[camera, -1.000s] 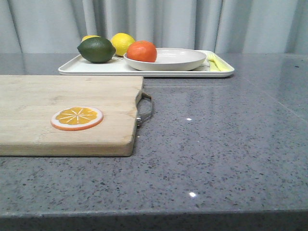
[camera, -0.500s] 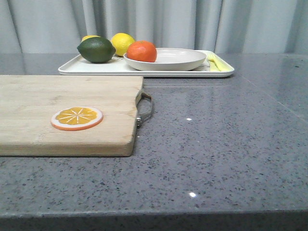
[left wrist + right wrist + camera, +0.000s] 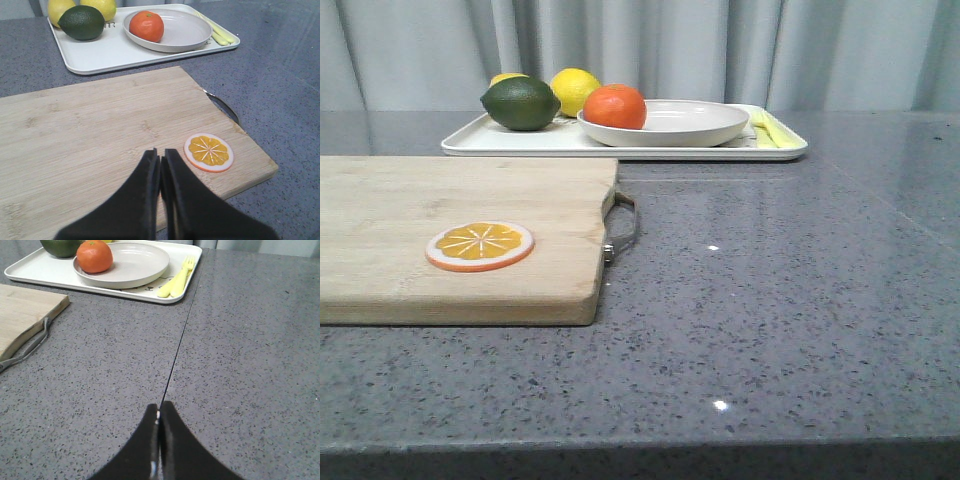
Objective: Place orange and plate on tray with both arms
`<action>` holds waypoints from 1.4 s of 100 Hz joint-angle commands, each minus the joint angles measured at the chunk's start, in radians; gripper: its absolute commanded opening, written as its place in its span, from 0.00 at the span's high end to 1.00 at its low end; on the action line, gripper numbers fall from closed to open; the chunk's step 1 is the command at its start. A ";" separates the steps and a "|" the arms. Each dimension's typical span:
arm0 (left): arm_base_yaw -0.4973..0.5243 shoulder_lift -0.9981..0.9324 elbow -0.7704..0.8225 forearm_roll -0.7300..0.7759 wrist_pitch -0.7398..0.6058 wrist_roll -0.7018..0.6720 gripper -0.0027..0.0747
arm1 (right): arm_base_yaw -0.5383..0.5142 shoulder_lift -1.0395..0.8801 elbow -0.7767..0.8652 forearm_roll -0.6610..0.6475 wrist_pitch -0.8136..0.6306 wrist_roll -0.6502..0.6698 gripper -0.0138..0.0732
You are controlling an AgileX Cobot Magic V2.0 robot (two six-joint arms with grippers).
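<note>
The left gripper (image 3: 161, 162) has its two black fingers pressed together with nothing between them, hanging over the near part of a wooden cutting board (image 3: 100, 135). The right gripper (image 3: 159, 412) is likewise closed on nothing, above bare grey speckled countertop (image 3: 240, 365) to the right of the board. Neither gripper appears in the front view.

Just beside the left gripper's tips, an orange slice (image 3: 208, 152) lies flat on the board near its right edge, close to the board's metal handle (image 3: 223, 106).

At the far side of the countertop sits the tray (image 3: 520, 143), off-white and rectangular. The plate (image 3: 690, 125) rests on the tray, right of its middle. The orange (image 3: 615, 106) sits inside the plate at its left edge. Left of the plate, also on the tray, are a dark green lime (image 3: 520, 103) and two yellow lemons (image 3: 574, 90) behind it. Pale yellow cutlery, a fork (image 3: 177, 277) among it, lies along the tray's right end. Grey curtains (image 3: 650, 45) hang behind.
</note>
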 commanded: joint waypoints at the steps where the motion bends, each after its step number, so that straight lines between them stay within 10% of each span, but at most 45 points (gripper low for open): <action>1: 0.001 0.010 -0.027 -0.015 -0.062 0.000 0.99 | -0.001 0.006 -0.025 0.002 -0.068 -0.011 0.92; 44: 0.008 0.006 -0.027 0.027 -0.062 0.000 0.99 | -0.001 0.006 -0.025 0.002 -0.068 -0.011 0.92; 73: 0.200 -0.089 0.014 0.038 -0.069 0.000 0.99 | -0.001 0.006 -0.025 0.002 -0.068 -0.011 0.92; 140: 0.440 -0.405 0.465 0.105 -0.473 -0.002 0.99 | -0.001 0.006 -0.025 0.002 -0.068 -0.011 0.92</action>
